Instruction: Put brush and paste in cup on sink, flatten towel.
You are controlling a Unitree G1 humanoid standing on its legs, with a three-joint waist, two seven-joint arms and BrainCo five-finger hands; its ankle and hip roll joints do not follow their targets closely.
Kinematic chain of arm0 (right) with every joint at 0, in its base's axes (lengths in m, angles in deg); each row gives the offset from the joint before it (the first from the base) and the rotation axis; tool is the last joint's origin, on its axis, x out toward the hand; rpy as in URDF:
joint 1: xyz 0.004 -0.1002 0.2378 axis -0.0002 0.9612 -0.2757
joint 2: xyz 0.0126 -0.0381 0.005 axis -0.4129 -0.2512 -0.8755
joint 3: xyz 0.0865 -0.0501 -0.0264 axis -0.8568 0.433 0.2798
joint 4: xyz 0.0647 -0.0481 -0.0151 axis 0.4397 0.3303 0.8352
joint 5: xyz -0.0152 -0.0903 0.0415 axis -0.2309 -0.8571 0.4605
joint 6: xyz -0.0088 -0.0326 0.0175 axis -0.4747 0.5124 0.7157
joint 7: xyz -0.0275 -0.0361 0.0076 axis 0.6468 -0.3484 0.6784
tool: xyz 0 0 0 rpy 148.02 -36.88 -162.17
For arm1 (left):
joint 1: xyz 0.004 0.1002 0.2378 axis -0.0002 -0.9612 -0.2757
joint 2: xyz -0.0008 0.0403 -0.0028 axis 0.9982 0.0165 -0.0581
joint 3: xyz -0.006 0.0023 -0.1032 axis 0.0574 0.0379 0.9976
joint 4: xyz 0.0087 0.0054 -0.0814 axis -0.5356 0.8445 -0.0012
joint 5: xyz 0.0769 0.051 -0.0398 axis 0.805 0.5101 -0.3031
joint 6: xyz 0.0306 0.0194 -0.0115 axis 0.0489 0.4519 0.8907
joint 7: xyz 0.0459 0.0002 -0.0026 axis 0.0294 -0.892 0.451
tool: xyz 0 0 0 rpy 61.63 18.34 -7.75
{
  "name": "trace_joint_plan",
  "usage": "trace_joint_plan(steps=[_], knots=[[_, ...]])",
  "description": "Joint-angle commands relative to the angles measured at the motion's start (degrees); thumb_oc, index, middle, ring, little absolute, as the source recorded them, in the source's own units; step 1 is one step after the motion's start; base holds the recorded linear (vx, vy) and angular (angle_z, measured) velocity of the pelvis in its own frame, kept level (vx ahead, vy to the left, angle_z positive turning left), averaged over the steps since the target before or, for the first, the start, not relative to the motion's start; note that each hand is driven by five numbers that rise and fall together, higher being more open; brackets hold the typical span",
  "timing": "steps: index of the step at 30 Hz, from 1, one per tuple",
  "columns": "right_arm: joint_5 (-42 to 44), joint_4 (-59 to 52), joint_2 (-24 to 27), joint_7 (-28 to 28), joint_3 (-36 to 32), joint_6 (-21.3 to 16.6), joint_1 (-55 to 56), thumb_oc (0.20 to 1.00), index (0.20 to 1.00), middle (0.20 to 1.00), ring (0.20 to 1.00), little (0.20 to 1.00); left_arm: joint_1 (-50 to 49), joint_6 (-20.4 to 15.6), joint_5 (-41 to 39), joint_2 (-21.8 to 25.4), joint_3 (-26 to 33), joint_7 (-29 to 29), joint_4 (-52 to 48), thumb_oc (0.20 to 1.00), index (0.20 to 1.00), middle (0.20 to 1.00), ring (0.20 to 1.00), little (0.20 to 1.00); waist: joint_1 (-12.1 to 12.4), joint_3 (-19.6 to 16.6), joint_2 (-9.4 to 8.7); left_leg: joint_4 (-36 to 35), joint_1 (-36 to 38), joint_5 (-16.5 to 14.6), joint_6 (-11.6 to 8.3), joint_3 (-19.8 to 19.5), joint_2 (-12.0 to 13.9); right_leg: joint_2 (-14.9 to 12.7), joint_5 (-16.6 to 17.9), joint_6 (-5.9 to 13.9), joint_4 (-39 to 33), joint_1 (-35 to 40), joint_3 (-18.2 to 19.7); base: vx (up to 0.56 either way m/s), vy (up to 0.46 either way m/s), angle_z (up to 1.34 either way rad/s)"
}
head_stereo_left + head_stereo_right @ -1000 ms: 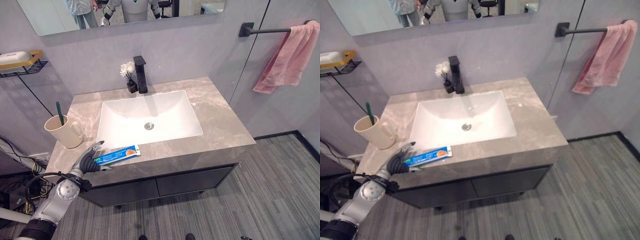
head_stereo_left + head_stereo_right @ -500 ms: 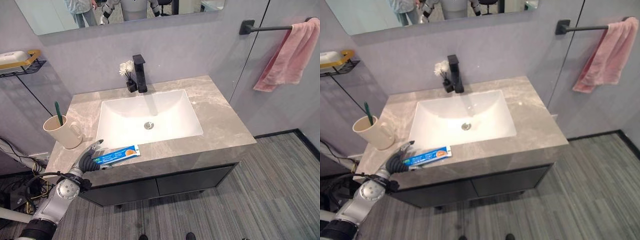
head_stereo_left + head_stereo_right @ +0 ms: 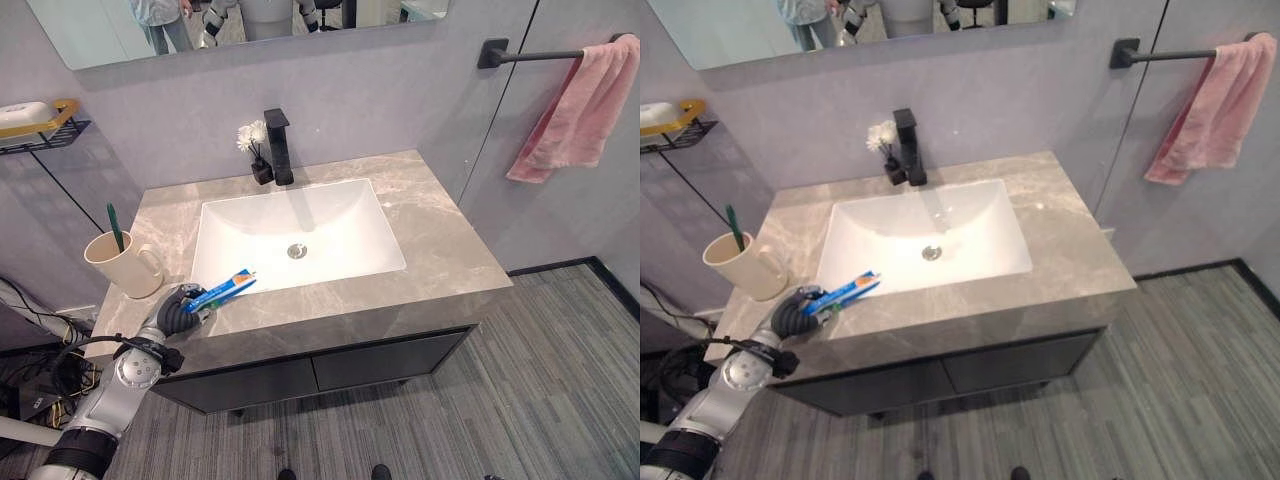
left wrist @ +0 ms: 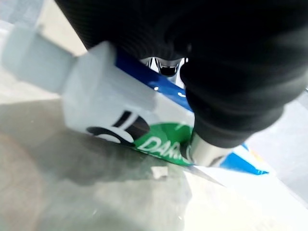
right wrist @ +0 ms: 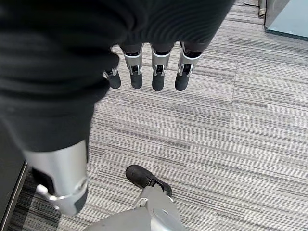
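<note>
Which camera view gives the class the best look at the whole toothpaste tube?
The left eye view: the toothpaste tube shows all but its cap end, at a tilt in the left hand beside the sink. The right eye view shows much the same. The left wrist view shows its cap end close up.

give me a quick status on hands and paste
Left hand shut on toothpaste, still down at counter front. Right hand open, idle. Brush in cup.

silver-grey arm, left robot hand [image 3: 172, 312] under a dark ribbed cover; right robot hand [image 5: 144, 72] silver-fingered, dark-tipped.
</note>
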Motion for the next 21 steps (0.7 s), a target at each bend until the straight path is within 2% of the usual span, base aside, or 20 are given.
trace_joint_plan(steps=[1, 3, 13, 17, 21], knots=[[0.3, 0.5, -0.4, 0.9, 0.1, 0.1, -1.9, 1.0, 1.0, 1.0, 1.0, 1.0, -1.7, -0.4, 3.4, 1.4, -3.7, -1.8, -0.3, 0.235, 0.235, 0.235, 0.235, 0.235, -1.6, 0.4, -3.72, 0.4, 2.6, -1.1, -1.43, 0.5, 0.8, -4.7, 0.5, 4.95, 0.4, 0.1, 1.9, 0.0, 0.0, 0.0], [1.0, 0.7, -0.3, 1.1, -0.6, 0.3, -2.3, 1.0, 1.0, 1.0, 1.0, 1.0, -0.9, -0.5, 4.4, 1.8, -4.2, -1.5, -0.7, 0.2, 0.2, 0.2, 0.2, 0.2, -1.6, 0.1, -3.65, 0.4, 3.0, -1.2, -1.38, 0.6, 0.9, -4.7, 0.4, 4.85, 0.4, 0.6, 1.9, 0.0, 0.0, 0.0], [5.7, 2.5, 0.0, 2.8, -4.9, 0.3, -3.6, 1.0, 1.0, 1.0, 1.0, 1.0, -0.4, -1.2, 6.6, 3.5, -3.0, 0.4, -5.0, 0.2, 0.2, 0.2, 0.2, 0.2, -1.6, -0.6, -3.56, 0.4, 4.9, -1.8, -1.3, 0.8, 1.0, -4.6, 0.0, 4.62, 0.4, 2.3, 2.1, 0.0, 0.0, 0.0], [12.9, 1.9, 1.3, 4.4, -10.3, -0.8, -4.7, 1.0, 1.0, 1.0, 1.0, 1.0, 0.4, -2.0, 10.9, 5.9, -1.3, 3.1, -9.6, 0.2, 0.2, 0.2, 0.2, 0.2, -1.7, -1.1, -3.83, 0.4, 5.6, -2.0, -1.34, 1.0, 1.2, -4.6, -0.1, 4.64, 0.4, 2.9, 2.2, 0.0, 0.0, 0.0], [18.0, 1.0, 2.3, 3.0, -11.6, -1.4, -5.7, 1.0, 1.0, 1.0, 1.0, 1.0, 2.3, -2.5, 15.0, 7.9, -0.7, 5.2, -11.5, 0.2, 0.2, 0.2, 0.2, 0.2, -1.9, -1.4, -4.17, 0.4, 6.1, -2.3, -1.43, 1.2, 1.3, -4.6, -0.2, 4.67, 0.4, 3.2, 2.3, 0.0, 0.0, 0.0]])
